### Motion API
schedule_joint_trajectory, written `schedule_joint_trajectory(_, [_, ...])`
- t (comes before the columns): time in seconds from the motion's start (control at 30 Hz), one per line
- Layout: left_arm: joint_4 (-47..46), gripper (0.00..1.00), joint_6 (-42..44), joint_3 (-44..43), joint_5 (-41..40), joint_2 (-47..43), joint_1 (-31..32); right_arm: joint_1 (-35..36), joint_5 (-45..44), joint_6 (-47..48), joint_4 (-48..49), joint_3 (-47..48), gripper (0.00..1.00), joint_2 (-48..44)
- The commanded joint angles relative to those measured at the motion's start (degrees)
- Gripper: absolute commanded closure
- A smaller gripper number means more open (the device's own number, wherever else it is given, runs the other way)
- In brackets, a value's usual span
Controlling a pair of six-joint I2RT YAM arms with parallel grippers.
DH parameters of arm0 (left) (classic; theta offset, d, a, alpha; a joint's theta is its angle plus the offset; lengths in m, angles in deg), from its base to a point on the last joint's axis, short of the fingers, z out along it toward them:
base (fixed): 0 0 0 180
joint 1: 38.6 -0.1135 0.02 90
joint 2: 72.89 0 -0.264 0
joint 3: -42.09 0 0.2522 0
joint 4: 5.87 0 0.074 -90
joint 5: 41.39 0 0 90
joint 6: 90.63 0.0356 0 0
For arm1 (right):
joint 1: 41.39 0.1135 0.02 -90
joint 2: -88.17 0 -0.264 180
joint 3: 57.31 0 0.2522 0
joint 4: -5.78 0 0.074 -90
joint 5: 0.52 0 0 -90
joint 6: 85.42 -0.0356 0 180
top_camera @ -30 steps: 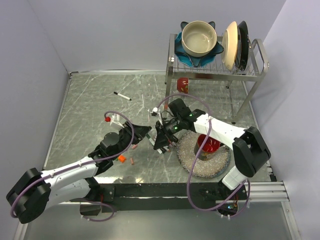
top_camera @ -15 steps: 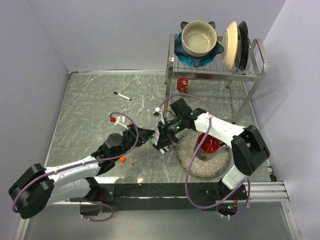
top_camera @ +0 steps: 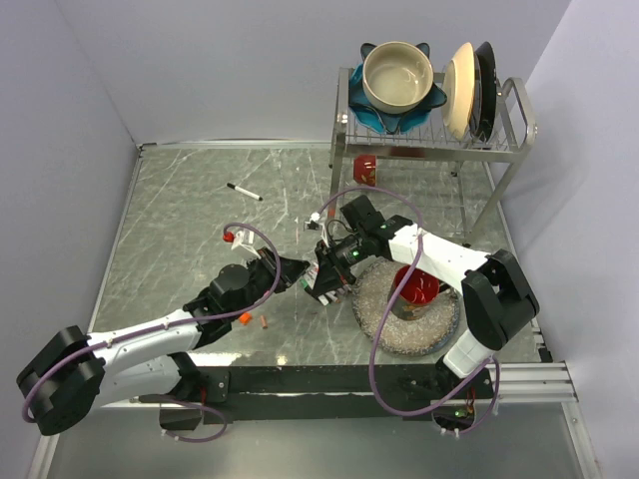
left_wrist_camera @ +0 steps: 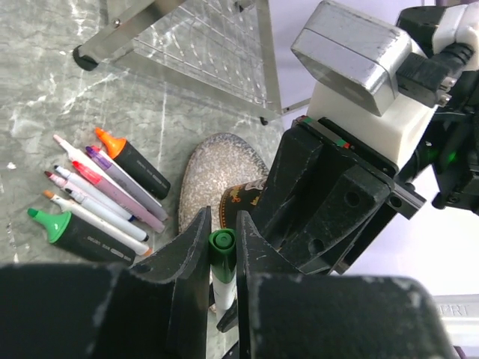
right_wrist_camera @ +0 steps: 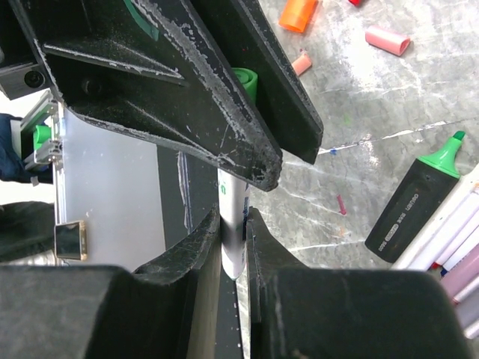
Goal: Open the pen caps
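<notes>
My left gripper [top_camera: 298,268] and right gripper [top_camera: 322,281] meet tip to tip at mid-table. In the left wrist view my left gripper [left_wrist_camera: 222,233] is shut on the green pen cap [left_wrist_camera: 222,245] of a white marker [left_wrist_camera: 223,288]. In the right wrist view my right gripper [right_wrist_camera: 233,224] is shut on that marker's white barrel [right_wrist_camera: 233,217], with the green cap [right_wrist_camera: 245,82] between the left fingers above. The cap still sits on the barrel. Loose caps lie on the table: orange [right_wrist_camera: 299,13], pink [right_wrist_camera: 387,39], orange [top_camera: 244,318] and red [top_camera: 229,236].
Several uncapped markers [left_wrist_camera: 97,196] lie in a row with a green highlighter [left_wrist_camera: 75,236] and an orange one [left_wrist_camera: 135,166]. A speckled plate [top_camera: 384,321] holds a red mug [top_camera: 414,289]. A dish rack [top_camera: 429,135] stands at the back right. A black marker [top_camera: 244,191] lies toward the back, a little left of centre.
My left gripper has moved a little to the right, up against the right gripper and around the green cap. The right gripper has hardly moved.
</notes>
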Motion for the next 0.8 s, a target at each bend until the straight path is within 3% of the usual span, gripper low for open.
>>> schedule_joint_trajectory(0.0, [4.3, 0.99, 4.2, -4.8, -4.9, -3.6, 0.3, -0.1, 1.5, 0.7, 0.2, 1.6, 1.0, -0.4])
schedule_joint_trajectory(0.2, [22.3, 0.99, 9.2, -9.6, -21.2, -15.0, -3.4, 0.5, 0.6, 2.5, -1.9, 1.8, 1.0, 0.0])
schedule_joint_trajectory(0.33, [29.3, 0.99, 9.4, -10.9, -19.8, -19.6, -13.0, 1.8, -1.3, 3.0, -2.8, 2.2, 1.0, 0.1])
schedule_joint_trajectory(0.5, [35.1, 0.99, 9.3, -10.6, -18.5, -24.1, -18.0, 2.6, -4.3, 3.6, -3.7, 2.8, 1.0, 1.3])
schedule_joint_trajectory(0.57, [36.7, 0.99, 8.3, -10.1, -18.1, -25.0, -18.6, 2.7, -8.0, 3.0, -3.0, 2.8, 1.0, 1.2])
schedule_joint_trajectory(0.7, [42.5, 0.99, 1.2, -7.6, -17.1, -25.0, -18.8, 2.7, -27.6, -0.3, 1.1, 1.5, 1.0, 0.5])
schedule_joint_trajectory(0.77, [45.8, 0.99, -0.6, -6.8, -14.9, -23.4, -18.9, 2.7, -31.7, -0.7, 1.6, 1.4, 1.0, 0.8])
